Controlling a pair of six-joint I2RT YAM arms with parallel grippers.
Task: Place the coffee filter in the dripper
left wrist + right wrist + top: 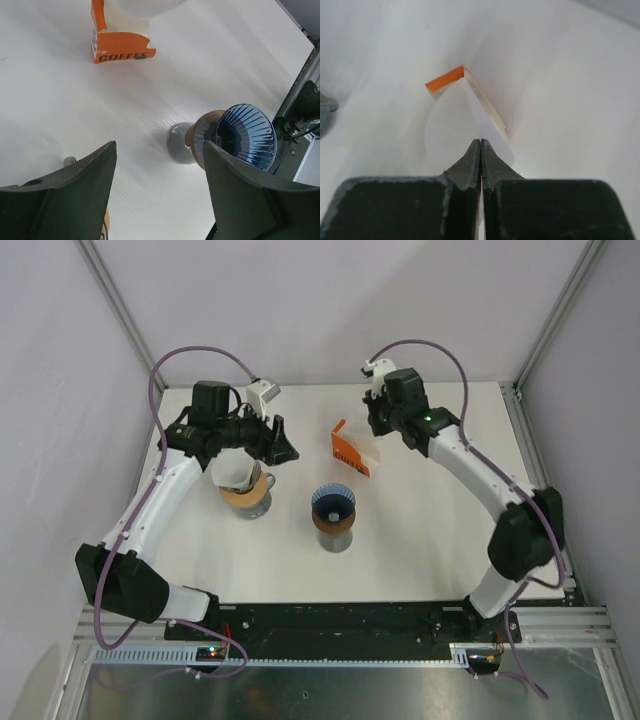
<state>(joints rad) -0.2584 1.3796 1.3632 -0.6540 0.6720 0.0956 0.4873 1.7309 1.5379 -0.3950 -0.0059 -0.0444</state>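
The blue ribbed dripper [332, 505] sits on a wooden collar and glass stand at the table's middle; it also shows in the left wrist view [246, 136]. The orange coffee filter box [348, 452] stands behind it, labelled COFFEE in the left wrist view [120, 47]. My right gripper [373, 426] is over the box, its fingers shut [480, 142] on a thin white coffee filter [487, 122] at the box's open top. My left gripper [283, 445] is open and empty [160, 150], left of the box and above the table.
A white cone on a brown-collared stand [243, 485] sits under my left arm, left of the blue dripper. The table's black front rail [400, 620] runs along the near edge. Metal frame posts stand at the back corners.
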